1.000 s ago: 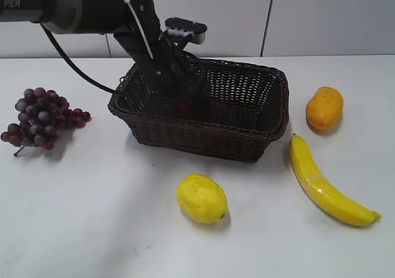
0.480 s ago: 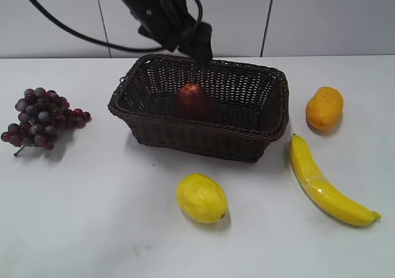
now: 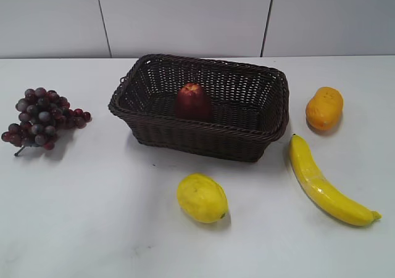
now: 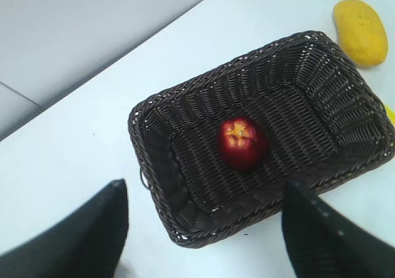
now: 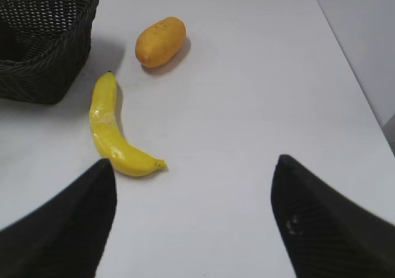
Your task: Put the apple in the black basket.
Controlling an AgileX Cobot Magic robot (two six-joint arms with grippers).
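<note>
The dark red apple [image 3: 193, 101] lies inside the black basket [image 3: 253, 147], left of its middle, top side up. In the left wrist view the apple [image 4: 241, 143] shows its orange-yellow dimple on the floor of the black basket [image 4: 162, 161]. My left gripper [image 4: 203, 195] is open and empty, high above the basket's near corner. My right gripper [image 5: 192, 173] is open and empty above bare table, right of the banana. Neither gripper shows in the exterior view.
A bunch of grapes [image 3: 39, 118] lies at the left. A lemon [image 3: 201, 198] sits in front of the basket. A banana [image 3: 324, 183] and an orange-yellow fruit [image 3: 324, 108] lie at the right, also in the right wrist view: banana [image 5: 112, 130], fruit [image 5: 160, 41].
My left arm has lifted out of the basket and left the exterior view. The apple stays in the basket, free of the gripper.
</note>
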